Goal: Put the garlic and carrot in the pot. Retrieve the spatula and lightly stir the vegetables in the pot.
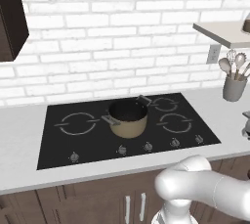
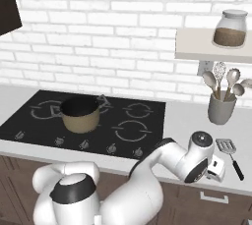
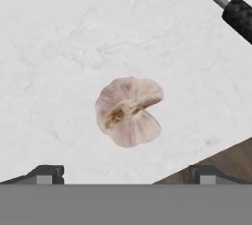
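On the pale counter near its front edge, right of the cooktop: garlic, lying loose and untouched, cut side up. Framed between the two dark finger tips in the hand view, with bare counter on every side. Gripper poised directly above it, jaws spread wide and holding nothing — lined up for a grasp, by the look of it, but not yet closed.

Just beside, toward the upper right of the hand view: spatula, flat on the counter with its slotted grey head toward the wall and its dark handle toward the counter edge. Not touched, not lifted. Behind it, near the wall: grey utensil holder with round-bowled spoons and a whisk (not the tool wanted). Above that, a shelf with a glass jar.

Well apart to the left, on the middle of the cooktop: pot, tan-gold, dark inside. No vegetable visible within, as far as the two base views reach into it. Carrot not made out anywhere; no telling where it lies.

Judged from this: barely begun. Nothing in the pot, nothing grasped. Left to do — close on the garlic and carry it across to the pot, find and move the carrot likewise, then come back for the spatula and stir. Long reach from this end of the counter to the pot, so likely a wide swing for each trip.
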Tool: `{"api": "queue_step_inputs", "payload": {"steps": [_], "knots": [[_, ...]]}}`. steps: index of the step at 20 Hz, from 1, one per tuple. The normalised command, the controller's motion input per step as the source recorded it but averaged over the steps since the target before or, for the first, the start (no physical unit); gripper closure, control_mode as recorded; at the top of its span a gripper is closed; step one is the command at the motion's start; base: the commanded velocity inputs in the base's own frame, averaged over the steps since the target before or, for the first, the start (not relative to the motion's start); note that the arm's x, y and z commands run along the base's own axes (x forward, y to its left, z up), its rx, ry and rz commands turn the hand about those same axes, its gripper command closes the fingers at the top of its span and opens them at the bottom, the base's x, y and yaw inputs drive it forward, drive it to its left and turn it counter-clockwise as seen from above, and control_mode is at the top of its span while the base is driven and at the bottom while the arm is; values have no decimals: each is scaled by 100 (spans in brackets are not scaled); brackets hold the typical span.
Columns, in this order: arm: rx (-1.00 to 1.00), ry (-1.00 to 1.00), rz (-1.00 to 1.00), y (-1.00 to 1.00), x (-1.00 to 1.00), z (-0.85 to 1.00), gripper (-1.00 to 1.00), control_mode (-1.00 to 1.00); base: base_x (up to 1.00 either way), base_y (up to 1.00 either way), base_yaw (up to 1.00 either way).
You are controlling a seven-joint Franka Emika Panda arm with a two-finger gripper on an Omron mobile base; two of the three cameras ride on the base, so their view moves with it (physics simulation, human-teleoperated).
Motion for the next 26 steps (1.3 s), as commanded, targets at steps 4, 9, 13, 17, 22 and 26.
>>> {"api": "queue_step_inputs", "payload": {"steps": [4, 9, 13, 17, 22, 26], "knots": [[0, 0, 0, -3, 13, -6, -100, -100, 0, 0, 0], [0, 0, 0, -11, 18, -3, -100, -100, 0, 0, 0], [0, 0, 0, -12, 15, -11, -100, -100, 0, 0, 0], [0, 0, 0, -9, 12, -18, -100, -100, 0, 0, 0], [0, 1, 0, 0, 4, -29, -100, -100, 0, 0, 0], [-1, 0, 0, 15, 0, -43, 100, -100, 0, 0, 0]]}}
